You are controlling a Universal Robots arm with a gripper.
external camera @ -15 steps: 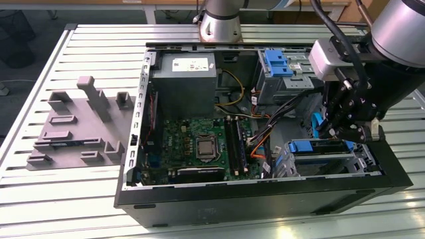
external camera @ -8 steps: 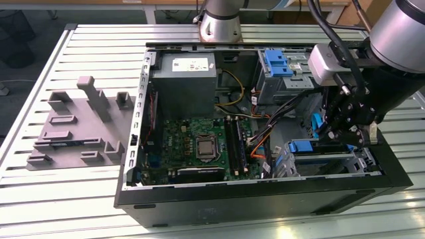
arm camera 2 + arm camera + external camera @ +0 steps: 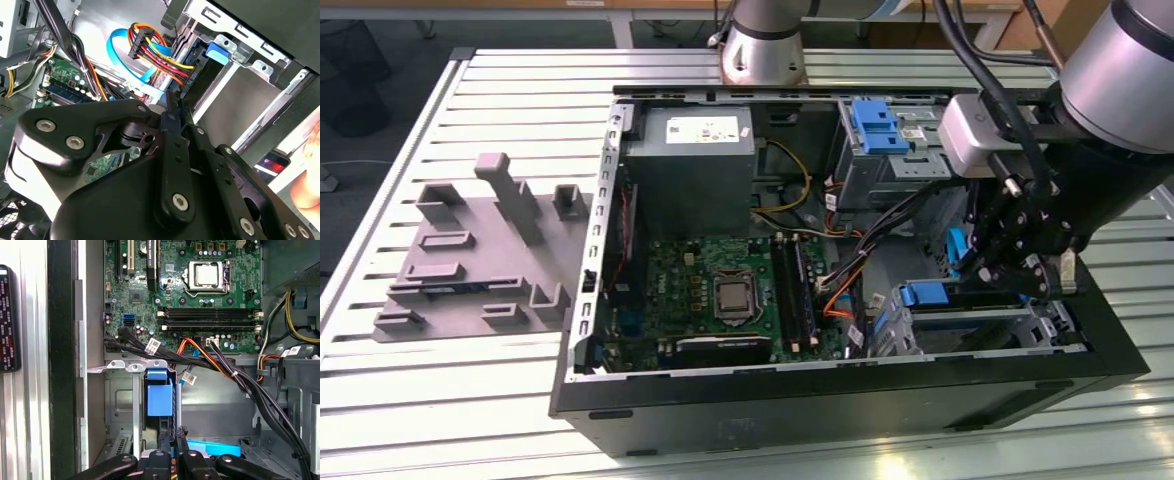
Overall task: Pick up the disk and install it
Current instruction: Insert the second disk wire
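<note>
Jaws together: the two fingertips of the gripper [image 3: 175, 440] meet with no clear gap in both wrist views, and nothing is seen pinched between them. Gripper [image 3: 1021, 280] is down inside the open computer case [image 3: 854, 400], at the exterior view's right, over the lower drive cage [image 3: 987, 325].

Disk [image 3: 160, 395] stands on edge in a slot of that cage, blue rail end showing [image 3: 937, 296]. Fingertips are right at the disk's near edge; cannot tell whether they touch.

Clearance:
- Slot is narrow, sheet-metal walls close on both sides of the disk.
- Cable bundle [image 3: 240, 380] crosses just beside the cage mouth, running from the motherboard [image 3: 200, 290] past the gripper.
- Light-blue flat cable [image 3: 215, 447] lies near the fingers on the cage floor.
- Case's black side wall is close behind the arm.

Contents of case: motherboard flat on the bottom, power supply [image 3: 694, 150] in the far corner, upper cage with a bare blue bracket [image 3: 874, 125].

Outside the case, on the slatted table [image 3: 427, 400], a grey fixture plate [image 3: 467, 250] sits right beside it, at its left.
</note>
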